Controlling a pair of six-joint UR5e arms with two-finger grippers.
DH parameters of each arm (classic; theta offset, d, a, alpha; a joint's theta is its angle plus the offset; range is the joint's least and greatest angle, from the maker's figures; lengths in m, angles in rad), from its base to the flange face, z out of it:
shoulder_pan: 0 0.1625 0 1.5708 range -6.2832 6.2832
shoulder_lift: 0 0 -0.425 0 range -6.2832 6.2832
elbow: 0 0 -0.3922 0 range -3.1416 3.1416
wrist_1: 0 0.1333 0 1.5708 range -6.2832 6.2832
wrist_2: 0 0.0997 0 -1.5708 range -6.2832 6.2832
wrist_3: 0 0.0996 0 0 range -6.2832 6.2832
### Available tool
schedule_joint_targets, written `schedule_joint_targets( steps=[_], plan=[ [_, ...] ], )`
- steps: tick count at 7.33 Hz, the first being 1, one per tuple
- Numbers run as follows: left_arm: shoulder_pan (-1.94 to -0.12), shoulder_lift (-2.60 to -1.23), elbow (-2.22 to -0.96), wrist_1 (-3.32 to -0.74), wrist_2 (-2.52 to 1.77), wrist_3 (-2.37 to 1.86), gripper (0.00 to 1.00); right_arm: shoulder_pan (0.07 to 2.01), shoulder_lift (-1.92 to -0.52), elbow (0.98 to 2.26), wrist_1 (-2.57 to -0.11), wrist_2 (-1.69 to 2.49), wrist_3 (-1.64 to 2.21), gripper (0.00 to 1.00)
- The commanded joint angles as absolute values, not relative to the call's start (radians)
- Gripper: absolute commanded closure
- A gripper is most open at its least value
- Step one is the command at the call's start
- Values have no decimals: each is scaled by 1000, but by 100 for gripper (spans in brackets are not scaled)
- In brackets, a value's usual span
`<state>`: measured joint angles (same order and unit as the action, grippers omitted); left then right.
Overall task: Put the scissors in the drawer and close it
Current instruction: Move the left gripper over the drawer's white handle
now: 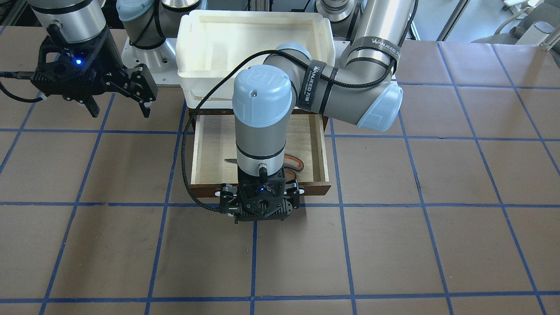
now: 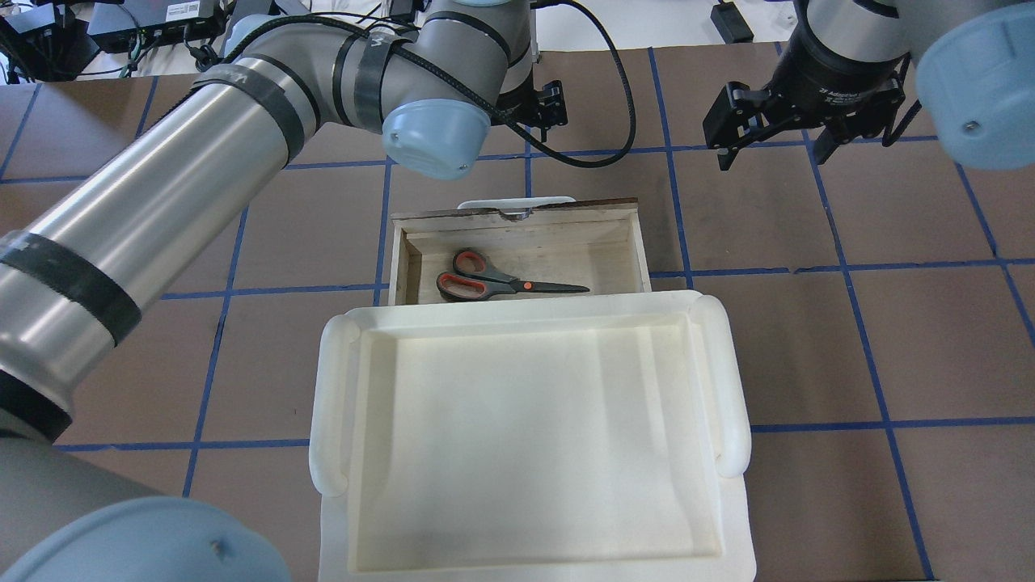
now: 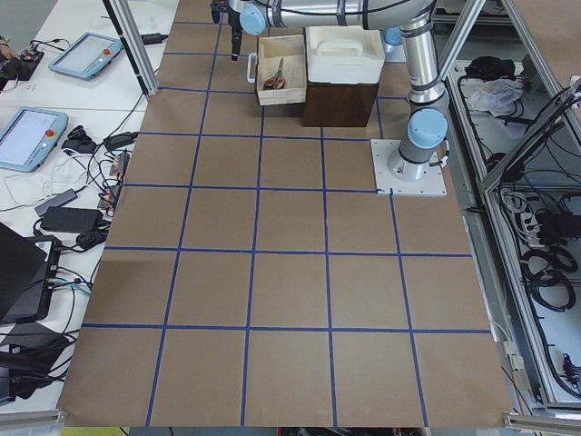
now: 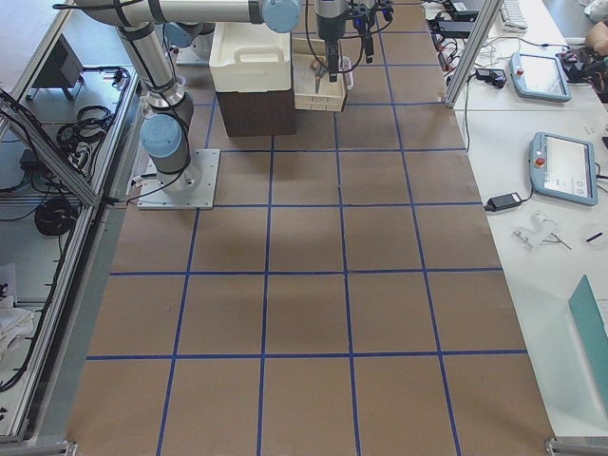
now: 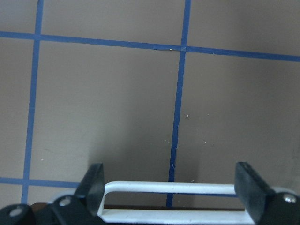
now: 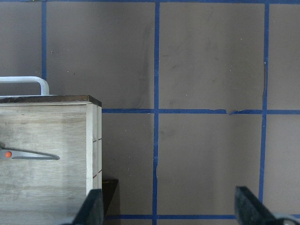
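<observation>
Pale matt plywood drawer, shiny metal-bladed scissors, matt brown paper table.

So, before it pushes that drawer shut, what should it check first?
1. Scissors fully inside the drawer: ok. They lie flat on its floor, nothing over the walls.
2. Drawer shut: not ok, it stands pulled out.
3. Left pincer lined up: ok. Its open fingers are still high above the white handle.
4. Pincer pressing on the handle: not yet.
5. Right pincer out of the way: ok. It is open, off to the side over the table.
</observation>
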<state>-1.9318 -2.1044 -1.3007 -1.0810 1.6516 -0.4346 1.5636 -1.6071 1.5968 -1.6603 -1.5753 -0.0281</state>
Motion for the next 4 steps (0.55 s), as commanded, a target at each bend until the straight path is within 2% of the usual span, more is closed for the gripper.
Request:
schedule_joint_targets(
  steps=[1, 4],
  plan=[
    [-1939, -2181, -1266, -1088, 1652, -434, 0, 1565, -1615, 1597, -1629, -1575, -29, 0],
    [-1936, -2238, -1224, -1150, 1654, -425, 0, 1565, -1615, 1597, -1629, -1574, -26, 0]
  ],
)
